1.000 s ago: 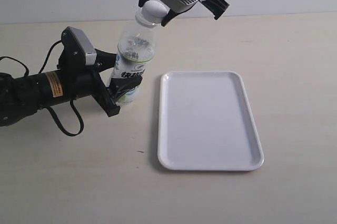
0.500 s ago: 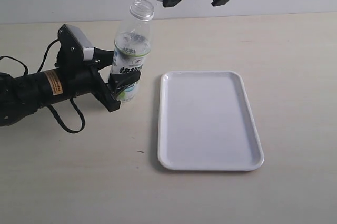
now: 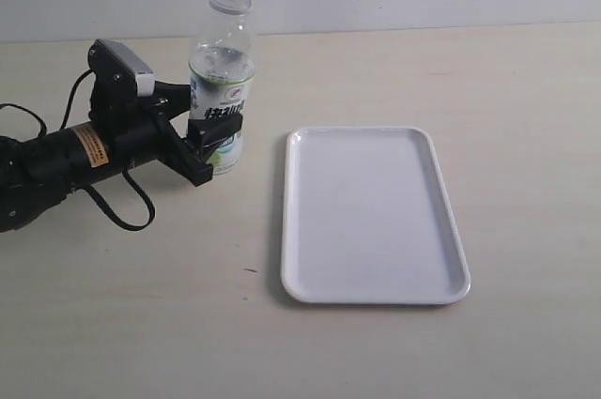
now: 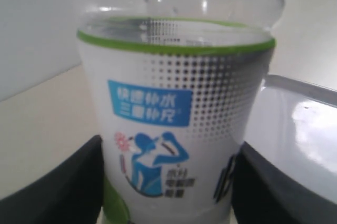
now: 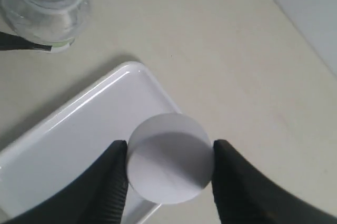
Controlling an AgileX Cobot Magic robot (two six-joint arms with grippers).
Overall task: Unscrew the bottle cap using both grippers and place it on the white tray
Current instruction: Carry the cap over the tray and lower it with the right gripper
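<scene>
Cap (image 5: 169, 158): round, flat, plain white

The bottle (image 4: 174, 124), its white label edged by a green band and printed with a blue box and a blue figure, sits clamped between the left gripper's (image 4: 168, 195) black fingers (image 4: 55, 187), the white tray's (image 4: 300, 124) glossy corner near it on the pale table (image 4: 42, 113).

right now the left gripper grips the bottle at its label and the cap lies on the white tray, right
The bottle cap is not on the white tray: the right gripper holds it in the air, as the right wrist view shows. The left gripper does grip the bottle at its label.
</scene>
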